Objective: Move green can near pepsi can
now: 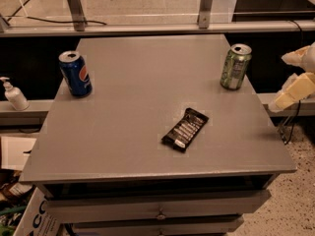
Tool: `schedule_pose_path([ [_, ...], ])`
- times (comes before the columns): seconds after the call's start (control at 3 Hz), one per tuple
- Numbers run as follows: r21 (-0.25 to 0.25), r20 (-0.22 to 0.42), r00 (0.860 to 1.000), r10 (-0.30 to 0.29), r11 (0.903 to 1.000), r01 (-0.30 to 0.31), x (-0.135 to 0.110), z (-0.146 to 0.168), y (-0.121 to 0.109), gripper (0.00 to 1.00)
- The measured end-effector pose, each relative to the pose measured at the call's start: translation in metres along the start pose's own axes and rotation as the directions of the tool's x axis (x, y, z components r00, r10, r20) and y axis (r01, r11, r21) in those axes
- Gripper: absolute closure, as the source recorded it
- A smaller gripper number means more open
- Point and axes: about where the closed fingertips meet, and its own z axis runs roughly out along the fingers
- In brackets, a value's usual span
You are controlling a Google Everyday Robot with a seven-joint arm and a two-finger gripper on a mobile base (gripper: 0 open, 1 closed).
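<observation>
Standing upright on the matte grey counter (123,132): green can (235,67) near right rear edge, pepsi can (75,73) well apart at left. Both cylindrical, silver-topped. Between them, a glossy black wrapped bar (185,129). Gripper (279,82) off right edge, cream fingers (294,90) parted, grasping nothing.

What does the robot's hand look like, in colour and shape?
The hand, at the right edge of the view beyond the table, shows two pale blocky parts: the upper whitish, the lower cream-yellow with flat faces. No markings show. A thin dark cable hangs below; whose it is, I cannot tell.
</observation>
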Motion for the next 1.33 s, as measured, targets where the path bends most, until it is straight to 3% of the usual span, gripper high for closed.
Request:
schedule_pose_path([
  [0.33,-0.014,0.121,0.99,0.074,0.9972,-0.073,0.003,0.012,-0.025,0.0],
  [0.67,-0.043,0.229,0.965,0.128,0.9917,-0.121,-0.002,0.025,-0.04,0.0],
  [1.33,-0.112,0.358,0.919,0.162,0.9852,-0.13,-0.031,0.057,-0.04,0.0],
])
